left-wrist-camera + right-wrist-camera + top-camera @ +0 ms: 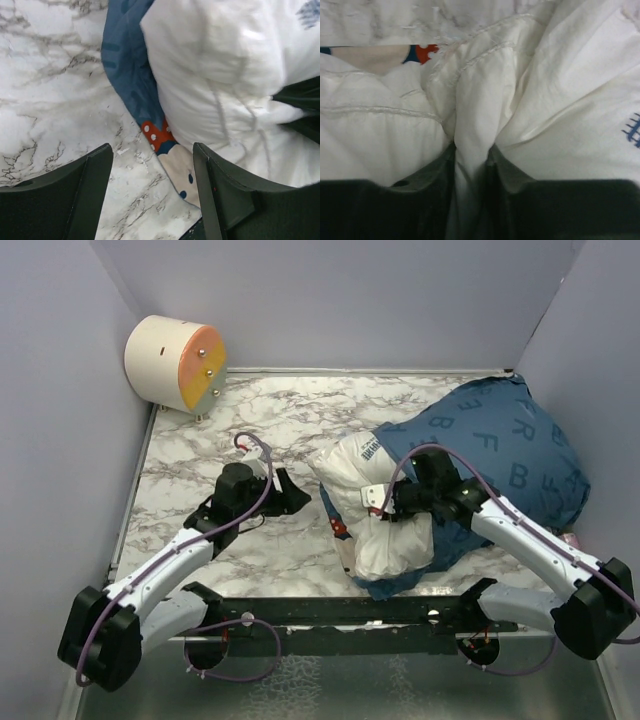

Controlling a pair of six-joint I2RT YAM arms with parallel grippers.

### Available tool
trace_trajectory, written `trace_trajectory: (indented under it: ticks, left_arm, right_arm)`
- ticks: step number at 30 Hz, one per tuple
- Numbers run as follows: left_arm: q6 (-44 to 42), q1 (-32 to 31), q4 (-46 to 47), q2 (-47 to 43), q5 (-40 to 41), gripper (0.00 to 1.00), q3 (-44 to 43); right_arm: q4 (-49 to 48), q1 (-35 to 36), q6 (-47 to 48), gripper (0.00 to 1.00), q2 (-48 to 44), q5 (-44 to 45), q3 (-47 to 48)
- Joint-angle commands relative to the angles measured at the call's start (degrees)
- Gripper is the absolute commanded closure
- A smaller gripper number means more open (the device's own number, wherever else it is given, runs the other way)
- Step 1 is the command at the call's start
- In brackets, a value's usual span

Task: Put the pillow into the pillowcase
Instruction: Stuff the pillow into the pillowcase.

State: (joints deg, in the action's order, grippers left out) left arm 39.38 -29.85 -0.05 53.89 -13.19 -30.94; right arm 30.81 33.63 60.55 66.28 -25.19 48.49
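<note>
The white pillow lies right of centre, its far half inside the blue lettered pillowcase. The near end bulges out of the case's mouth. My right gripper presses into that exposed end. In the right wrist view its jaws pinch a fold of the pillow at the right gripper. My left gripper stands open on the marble just left of the pillow. In the left wrist view the left gripper has bare marble and the pillowcase hem with a red dotted bow between its fingers, and the pillow lies beyond.
A cream cylinder with an orange face rests in the back left corner. Grey walls close in the marble table on the left, back and right. A black rail runs along the near edge between the arm bases.
</note>
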Motion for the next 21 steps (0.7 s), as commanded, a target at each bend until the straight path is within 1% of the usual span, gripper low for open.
trace_trajectory:
  ticks: [1, 4, 6, 8, 9, 10, 11, 13, 17, 18, 20, 21]
  left_arm:
    - [-0.36, 3.88, 9.86, 6.54, -10.09, 0.32, 3.83]
    - [-0.07, 6.74, 16.69, 10.69, -11.76, 0.32, 4.51]
    - [0.62, 7.54, 21.15, 12.19, -12.72, 0.32, 4.85]
    - [0.85, 7.61, 24.05, 11.76, -13.79, 0.32, 4.86]
    - [1.05, 7.61, 25.45, 10.93, -14.45, 0.32, 5.15]
    - [1.13, 7.60, 26.44, 9.67, -14.51, 0.31, 5.64]
    - [1.15, 7.61, 27.29, 8.25, -14.32, 0.30, 6.29]
    - [1.46, 7.61, 28.72, 5.04, -13.72, 0.25, 7.89]
    - [3.40, 7.61, 30.72, -0.58, -12.60, 0.14, 11.44]
    - [4.64, 7.61, 30.96, -1.93, -12.26, 0.10, 12.37]
    - [6.80, 7.61, 32.17, -4.47, -11.91, 0.05, 13.99]
    - [8.29, 7.50, 32.95, -5.29, -11.85, 0.04, 14.65]
  right_arm:
    - [22.84, -0.76, 3.73, 0.60, -2.12, -12.09, 4.82]
    - [28.72, -0.76, 2.45, 0.36, -2.73, -18.49, 13.83]
    - [29.23, -0.76, -1.02, 0.21, -2.19, -20.51, 20.43]
    - [26.52, -0.76, -7.56, 0.08, -0.89, -18.77, 26.92]
    - [23.86, -0.78, -12.11, 0.03, -0.06, -15.88, 29.29]
    - [21.00, -0.80, -16.91, 0.00, 0.77, -11.75, 31.38]
    - [18.07, -0.76, -21.14, 0.00, 1.73, -6.59, 33.02]
    - [13.91, -0.82, -26.97, 0.00, 3.42, 3.09, 34.96]
    - [10.82, -0.76, -30.45, 0.00, 5.93, 14.61, 35.59]
    - [10.82, -0.76, -30.71, 0.02, 6.51, 16.52, 35.47]
    - [11.87, -0.76, -31.52, 0.13, 7.68, 19.94, 35.56]
    - [13.10, -0.73, -31.82, 0.18, 8.37, 21.12, 36.00]
